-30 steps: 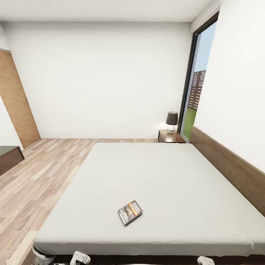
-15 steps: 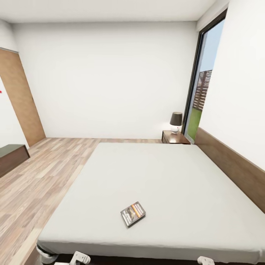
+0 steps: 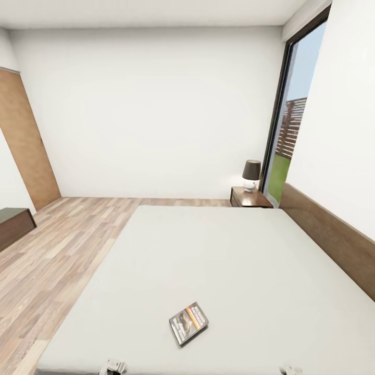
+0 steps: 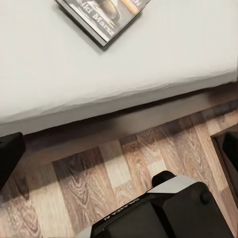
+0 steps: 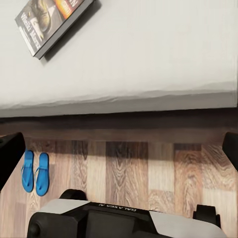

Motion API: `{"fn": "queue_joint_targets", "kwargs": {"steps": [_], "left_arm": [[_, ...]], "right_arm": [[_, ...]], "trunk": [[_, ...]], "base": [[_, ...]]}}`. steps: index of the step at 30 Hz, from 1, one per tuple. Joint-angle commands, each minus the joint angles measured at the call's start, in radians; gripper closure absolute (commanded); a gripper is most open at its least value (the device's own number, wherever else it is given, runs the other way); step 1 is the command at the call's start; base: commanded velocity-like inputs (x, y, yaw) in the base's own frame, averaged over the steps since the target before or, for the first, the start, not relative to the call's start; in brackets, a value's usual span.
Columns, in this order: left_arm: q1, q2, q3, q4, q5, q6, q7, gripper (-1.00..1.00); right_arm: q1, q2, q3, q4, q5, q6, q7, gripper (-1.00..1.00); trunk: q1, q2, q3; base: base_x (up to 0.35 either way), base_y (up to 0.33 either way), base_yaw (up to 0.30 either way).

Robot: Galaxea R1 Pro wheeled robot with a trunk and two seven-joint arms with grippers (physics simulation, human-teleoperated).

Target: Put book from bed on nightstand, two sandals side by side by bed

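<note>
Against the earlier head frames the whole picture has shifted: the bed fills more of the lower frame, its near edge now sits at the bottom border, and the dark frame rail under it has dropped out of sight. That reads as camera and base moving in toward the bed, not the things moving. The book lies at the same spot on the mattress, flat, close to the near side edge, corner turned toward the robot.

Hard to make out: in the head view the left gripper and right gripper show as small white tips cut by the bottom border, so I cannot tell whether either one is spread or closed. In both wrist views the dark finger shapes sit at the frame edges, cut off, and nothing lies between them. The book is cropped in both wrist views; its lettering is only partly readable.

Positions relative to the bed: the book rests on the mattress just inside the near side edge, ahead of the left gripper and between the two grippers, touching neither. In the right wrist view the two sandals lie side by side on the wood floor by the near side of the bed. The nightstand with its lamp stands at the far corner of the bed beside the headboard, next to the tall window. A dark bench stands well apart from the bed.
</note>
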Motion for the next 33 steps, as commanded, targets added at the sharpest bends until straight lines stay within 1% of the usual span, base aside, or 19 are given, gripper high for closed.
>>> {"fn": "queue_joint_targets", "kwargs": {"steps": [1, 4, 12, 15, 17, 18, 20, 21, 23, 24, 25, 26, 27, 28, 29, 30, 31, 32, 33], "left_arm": [[0.000, 0.000, 0.007, 0.000, -0.011, -0.006, -0.001, -1.00], [0.000, 0.000, 0.008, 0.000, -0.011, -0.006, -0.001, -1.00], [0.000, -0.001, 0.006, -0.002, -0.013, -0.007, -0.008, -1.00], [-0.003, -0.015, 0.003, -0.006, -0.012, -0.001, -0.017, -1.00], [-0.012, -0.031, 0.002, -0.014, -0.012, 0.036, -0.021, -1.00], [-0.020, -0.040, 0.002, -0.032, -0.012, 0.078, -0.023, -1.00], [-0.061, -0.072, 0.002, -0.110, -0.011, 0.203, -0.026, -1.00], [-0.074, -0.084, 0.002, -0.138, -0.011, 0.239, -0.027, -1.00], [-0.120, -0.144, 0.002, -0.275, -0.011, 0.386, -0.028, -1.00], [-0.127, -0.160, 0.002, -0.313, -0.011, 0.422, -0.028, -1.00], [-0.138, -0.192, 0.002, -0.390, -0.011, 0.491, -0.029, -1.00], [-0.143, -0.207, 0.002, -0.429, -0.011, 0.525, -0.029, -1.00], [-0.157, -0.243, 0.000, -0.539, -0.010, 0.624, -0.032, -1.00], [-0.173, -0.259, -0.001, -0.604, -0.007, 0.688, -0.042, -1.00], [-0.184, -0.265, -0.002, -0.633, -0.005, 0.719, -0.049, -1.00], [-0.210, -0.275, -0.002, -0.681, 0.001, 0.775, -0.071, -1.00], [-0.248, -0.281, -0.003, -0.713, 0.014, 0.831, -0.091, -1.00], [-0.269, -0.284, -0.003, -0.725, 0.022, 0.856, -0.098, -1.00], [-0.311, -0.290, -0.004, -0.742, 0.038, 0.899, -0.107, -1.00]], "right_arm": [[0.000, 0.000, 0.001, 0.001, -0.010, 0.003, 0.004, -1.00], [0.000, 0.000, 0.002, 0.001, -0.010, 0.003, 0.004, -1.00], [0.000, -0.001, 0.001, 0.001, -0.010, 0.001, 0.001, -1.00], [0.000, -0.001, 0.001, 0.001, -0.010, 0.001, -0.002, -1.00], [0.000, -0.001, 0.001, 0.001, -0.010, 0.001, -0.004, -1.00], [0.000, -0.001, 0.001, 0.001, -0.010, 0.000, -0.004, -1.00], [0.000, -0.001, 0.001, 0.001, -0.010, 0.000, -0.005, -1.00], [0.000, -0.001, 0.001, 0.001, -0.010, 0.000, -0.005, -1.00], [0.000, -0.001, 0.001, 0.001, -0.010, 0.000, -0.005, -1.00], [0.000, 0.000, 0.001, 0.001, -0.010, 0.000, -0.005, -1.00], [0.000, 0.000, 0.001, 0.001, -0.010, 0.000, -0.005, -1.00], [0.000, 0.000, 0.001, 0.001, -0.010, 0.000, -0.005, -1.00], [0.000, 0.000, 0.001, 0.001, -0.010, 0.000, -0.005, -1.00], [0.000, -0.001, 0.001, 0.001, -0.010, 0.000, -0.005, -1.00], [0.000, -0.001, 0.001, 0.001, -0.010, 0.000, -0.005, -1.00], [0.000, -0.001, 0.001, 0.001, -0.010, 0.000, -0.005, -1.00], [0.000, -0.001, 0.001, 0.001, -0.010, 0.000, -0.005, -1.00], [0.000, -0.001, 0.001, 0.001, -0.010, 0.000, -0.004, -1.00], [0.000, 0.000, 0.001, 0.001, -0.010, 0.000, -0.004, -1.00]], "trunk": [[0.001, -0.001, 0.000], [0.001, -0.001, 0.000], [0.001, -0.001, 0.000], [0.001, -0.001, 0.000], [0.001, -0.001, 0.000], [0.001, -0.001, 0.000], [0.001, -0.001, 0.000], [0.001, -0.001, 0.000], [0.001, -0.001, 0.000], [0.001, -0.001, 0.000], [0.001, -0.001, 0.000], [0.001, -0.001, 0.000], [0.001, -0.001, 0.000], [0.001, -0.001, 0.000], [0.001, -0.001, 0.000], [0.001, -0.001, 0.000], [0.001, -0.001, 0.000], [0.001, -0.001, 0.000], [0.001, -0.001, 0.000]], "base": [[0.319, 0.000, 0.000], [0.215, 0.000, 0.000], [0.005, 0.000, 0.000], [0.000, 0.000, 0.000], [0.000, 0.000, 0.000], [0.000, 0.000, 0.000], [0.000, 0.000, 0.000], [0.000, 0.000, 0.000], [0.000, 0.000, 0.000], [0.000, 0.000, 0.000], [0.000, 0.000, 0.000], [0.000, 0.000, 0.000], [0.000, 0.000, 0.000], [0.000, 0.000, 0.000], [0.000, 0.000, 0.000], [0.000, 0.000, 0.000], [0.000, 0.000, 0.000], [0.000, 0.000, 0.000], [0.000, 0.000, 0.000]]}}
